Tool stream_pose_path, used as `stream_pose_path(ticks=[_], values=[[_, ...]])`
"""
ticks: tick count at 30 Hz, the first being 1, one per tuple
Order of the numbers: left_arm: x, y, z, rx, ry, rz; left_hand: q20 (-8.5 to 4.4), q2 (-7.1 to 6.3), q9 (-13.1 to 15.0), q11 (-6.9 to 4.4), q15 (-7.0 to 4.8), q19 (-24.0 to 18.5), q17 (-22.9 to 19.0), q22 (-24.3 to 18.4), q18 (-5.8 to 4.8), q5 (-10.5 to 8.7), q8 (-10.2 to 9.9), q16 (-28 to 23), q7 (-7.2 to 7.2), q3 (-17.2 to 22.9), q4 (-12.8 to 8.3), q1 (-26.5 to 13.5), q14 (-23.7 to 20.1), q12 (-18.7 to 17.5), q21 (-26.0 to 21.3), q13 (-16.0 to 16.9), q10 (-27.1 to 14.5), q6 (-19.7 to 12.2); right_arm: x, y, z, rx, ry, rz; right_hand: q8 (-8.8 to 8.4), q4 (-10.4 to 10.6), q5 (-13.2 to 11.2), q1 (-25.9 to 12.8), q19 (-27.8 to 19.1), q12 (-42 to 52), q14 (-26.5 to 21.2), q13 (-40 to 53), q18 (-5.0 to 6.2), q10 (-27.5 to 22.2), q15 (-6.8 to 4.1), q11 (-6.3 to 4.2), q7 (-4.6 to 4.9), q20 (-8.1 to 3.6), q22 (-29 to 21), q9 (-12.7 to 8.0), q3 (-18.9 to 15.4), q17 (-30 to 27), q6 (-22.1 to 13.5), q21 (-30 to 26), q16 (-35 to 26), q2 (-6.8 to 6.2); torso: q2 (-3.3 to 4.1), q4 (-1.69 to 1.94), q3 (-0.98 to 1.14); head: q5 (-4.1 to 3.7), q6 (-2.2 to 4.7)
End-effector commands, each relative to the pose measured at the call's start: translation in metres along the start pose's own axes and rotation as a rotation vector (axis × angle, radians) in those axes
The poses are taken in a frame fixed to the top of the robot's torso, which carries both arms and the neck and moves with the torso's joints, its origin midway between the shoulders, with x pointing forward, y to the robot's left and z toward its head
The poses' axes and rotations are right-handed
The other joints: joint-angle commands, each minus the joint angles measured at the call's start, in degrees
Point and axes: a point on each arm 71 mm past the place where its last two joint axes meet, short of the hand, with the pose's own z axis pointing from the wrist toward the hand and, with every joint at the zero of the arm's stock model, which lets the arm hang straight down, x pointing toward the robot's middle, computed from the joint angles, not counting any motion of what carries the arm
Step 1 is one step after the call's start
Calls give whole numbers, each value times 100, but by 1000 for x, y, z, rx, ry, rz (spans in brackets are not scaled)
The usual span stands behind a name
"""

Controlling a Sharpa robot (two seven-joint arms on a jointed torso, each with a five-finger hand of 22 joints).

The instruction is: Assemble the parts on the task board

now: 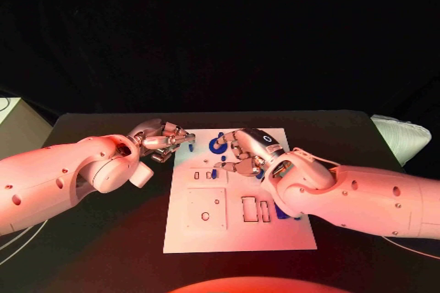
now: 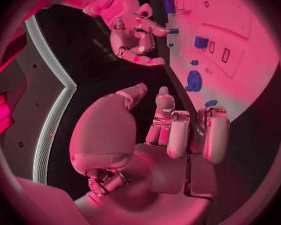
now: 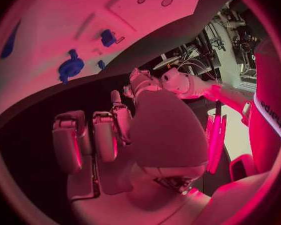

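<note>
My right arm (image 1: 367,201) lies nearest, reaching over the board (image 1: 240,232); its hand (image 1: 246,154) hovers above the far end, fingers (image 3: 106,135) curled in, holding nothing I can see. My left hand (image 1: 163,140) sits at the board's far left corner over the desk (image 1: 110,242), fingers (image 2: 178,135) loosely apart, empty. Blue parts (image 2: 193,81) lie loose at the far end; one (image 2: 201,42) seems seated by a slot. The near recesses stand open, so I judge most of the assembly remains.
</note>
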Motion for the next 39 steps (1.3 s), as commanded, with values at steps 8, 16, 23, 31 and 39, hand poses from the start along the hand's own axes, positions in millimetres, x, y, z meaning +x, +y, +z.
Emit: stream_pose_path(ticks=[8, 16, 23, 31, 39], values=[[17, 6, 16, -341, 175, 315, -71, 159, 232, -36, -69, 185, 1509, 811, -54, -12, 171, 18, -59, 63, 80, 45, 596, 152, 31, 157, 6, -80, -54, -60, -3, 168, 19, 131, 68, -32, 393, 203, 588, 70, 480, 553, -21, 56, 42, -6, -6, 34, 1461, 14, 160, 1045, 98, -24, 45, 51, -181, -31, 23, 83, -54], [32, -4, 35, -438, 251, 544, -65, 197, 339, -25, -60, 163, 1509, 776, -47, -12, 223, 18, -47, 71, 177, -15, 596, 159, 14, 159, -42, -161, -81, -98, -3, 298, -10, 138, 68, -28, 395, 203, 553, 45, 473, 533, -1, 34, 43, -5, -3, 34, 1412, 12, 167, 1019, 91, -103, 30, 42, -208, -33, 43, 157, -85], [45, -16, 51, -478, 252, 626, -56, 129, 567, -28, -59, 162, 1509, 776, -46, -15, 377, 18, -62, -1, 360, -168, 596, 221, 11, 212, -59, -205, -88, -108, -2, 334, -16, 141, 68, -24, 402, 202, 554, 36, 471, 525, -2, 27, 43, -4, -2, 34, 1413, 12, 173, 1011, 87, -102, 26, 46, -197, -28, 60, 161, -89], [59, -27, 63, -482, 261, 670, -75, 96, 797, -52, -80, 170, 1509, 790, -49, -20, 533, 18, -90, -53, 469, -230, 596, 257, 14, 241, -62, -236, -89, -109, 0, 343, -14, 140, 66, -21, 410, 201, 550, 32, 469, 522, 0, 23, 43, -3, -1, 34, 1408, 11, 177, 1006, 82, -110, 23, 48, -185, -34, 59, 152, -119], [68, -29, 71, -484, 274, 687, -86, 74, 954, -60, -89, 177, 1509, 802, -52, -24, 616, 18, -100, -113, 578, -298, 596, 275, 18, 256, -64, -287, -88, -108, 1, 345, -8, 136, 65, -17, 417, 198, 548, 27, 470, 518, 2, 19, 44, -2, 1, 34, 1404, 9, 179, 1010, 77, -117, 25, 49, -184, -41, 53, 128, -141]])
